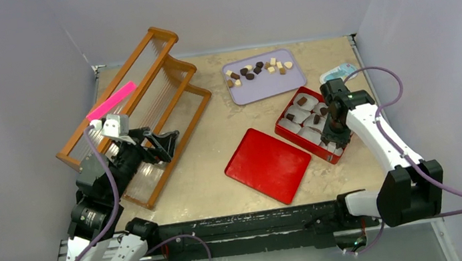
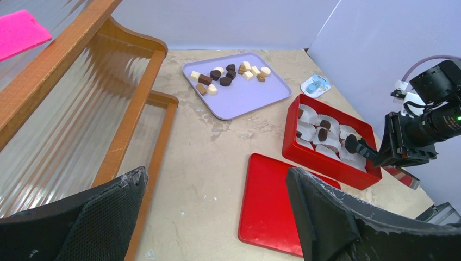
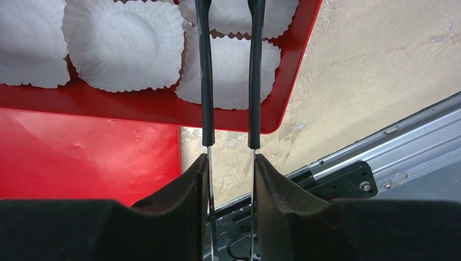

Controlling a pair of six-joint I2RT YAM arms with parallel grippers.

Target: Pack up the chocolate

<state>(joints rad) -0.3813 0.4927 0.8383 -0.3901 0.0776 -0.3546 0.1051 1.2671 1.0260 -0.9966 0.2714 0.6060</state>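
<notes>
Beige, stone-patterned table (image 1: pixel 215 132), seen from above and from both wrist cameras. Most of the chocolate pieces (image 1: pixel 258 69), dark brown, mid-brown and cream, lie scattered on a lilac tray (image 1: pixel 276 85) by the far edge, a little right of the middle. Just nearer and to the right sits an open red box (image 1: pixel 298 140) lined with white paper cups (image 3: pixel 125 46). A few dark pieces rest in cups at the box's far end. A flat red lid (image 1: pixel 268 165) lies on the table just beside the box, toward the near edge.

My right pincer (image 1: pixel 336 131) hangs over the near end of the box. Its fingers are clamped on a pair of thin black tongs (image 3: pixel 205 81), whose two arms reach out over the cups, slightly apart. From the left wrist camera a dark lump sits at the tong tips. It may be a chocolate, though I cannot be sure at this distance.

My left pincer (image 2: pixel 215 176) is spread wide apart, held above the table near the left edge. It is beside a wooden rack (image 1: pixel 159 66) with a pink strip (image 1: pixel 111 100) lying on its top rail. A small blue and white packet (image 1: pixel 339 72) lies near the far right corner.
</notes>
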